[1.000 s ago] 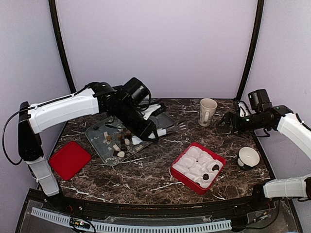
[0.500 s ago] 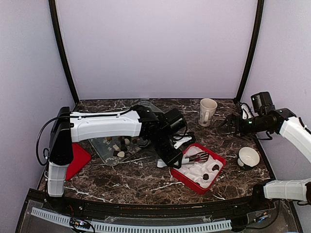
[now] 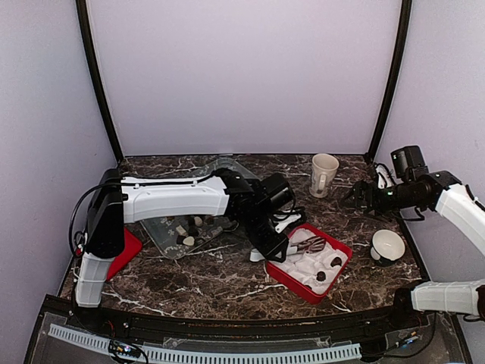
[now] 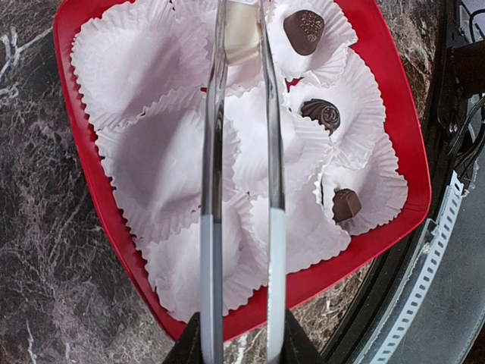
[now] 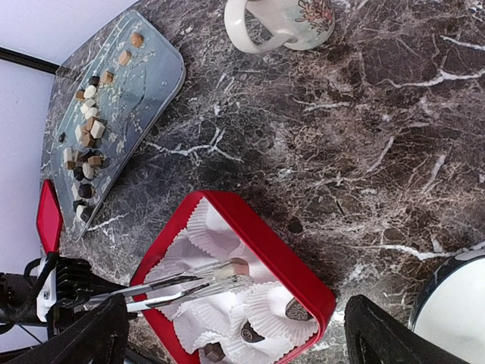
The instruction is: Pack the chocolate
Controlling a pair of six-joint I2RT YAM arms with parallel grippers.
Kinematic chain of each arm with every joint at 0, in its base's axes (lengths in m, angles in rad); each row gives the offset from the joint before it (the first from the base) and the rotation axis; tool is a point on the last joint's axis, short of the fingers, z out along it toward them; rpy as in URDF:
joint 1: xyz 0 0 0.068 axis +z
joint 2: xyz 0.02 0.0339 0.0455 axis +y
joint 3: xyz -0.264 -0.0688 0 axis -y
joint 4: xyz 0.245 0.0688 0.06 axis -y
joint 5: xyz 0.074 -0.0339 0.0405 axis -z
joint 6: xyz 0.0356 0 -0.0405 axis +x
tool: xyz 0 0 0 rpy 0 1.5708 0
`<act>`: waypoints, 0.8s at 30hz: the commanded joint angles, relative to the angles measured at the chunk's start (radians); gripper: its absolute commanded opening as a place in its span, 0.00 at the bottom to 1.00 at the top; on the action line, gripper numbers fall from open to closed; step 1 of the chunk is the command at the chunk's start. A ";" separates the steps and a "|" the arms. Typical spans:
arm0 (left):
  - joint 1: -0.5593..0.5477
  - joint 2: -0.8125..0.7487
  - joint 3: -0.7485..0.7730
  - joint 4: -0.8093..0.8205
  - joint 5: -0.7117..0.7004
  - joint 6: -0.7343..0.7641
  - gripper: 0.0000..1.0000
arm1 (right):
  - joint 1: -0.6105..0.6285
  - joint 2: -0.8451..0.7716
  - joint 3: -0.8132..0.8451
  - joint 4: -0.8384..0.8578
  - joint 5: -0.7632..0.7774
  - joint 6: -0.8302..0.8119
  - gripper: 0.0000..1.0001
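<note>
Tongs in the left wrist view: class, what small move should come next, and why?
Probably lower the tongs slightly and let the left gripper ease its squeeze: their tips pinch a tan chocolate just above a paper cup in the red box, where three dark chocolates already sit in other cups.

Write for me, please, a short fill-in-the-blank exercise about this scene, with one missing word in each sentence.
1. The red box holds ___ dark chocolates in its paper cups.
2. The left tool grips metal ___, whose tips pinch a tan chocolate over the box.
3. The right tool is ___ and holds nothing.

Missing words: three; tongs; open.
</note>
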 commanded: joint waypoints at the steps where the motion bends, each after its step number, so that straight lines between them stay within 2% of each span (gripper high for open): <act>1: -0.002 -0.001 0.048 0.017 0.011 -0.015 0.23 | -0.007 -0.010 -0.019 0.030 -0.013 0.016 1.00; 12: -0.001 0.003 0.082 -0.001 -0.006 -0.018 0.38 | -0.007 -0.005 -0.019 0.041 -0.017 0.018 1.00; 16: 0.000 -0.008 0.113 -0.038 -0.008 -0.010 0.35 | -0.007 0.001 -0.010 0.041 -0.019 0.013 1.00; 24: 0.054 -0.152 0.072 -0.102 -0.036 -0.013 0.33 | -0.009 -0.003 0.007 0.039 -0.017 0.002 1.00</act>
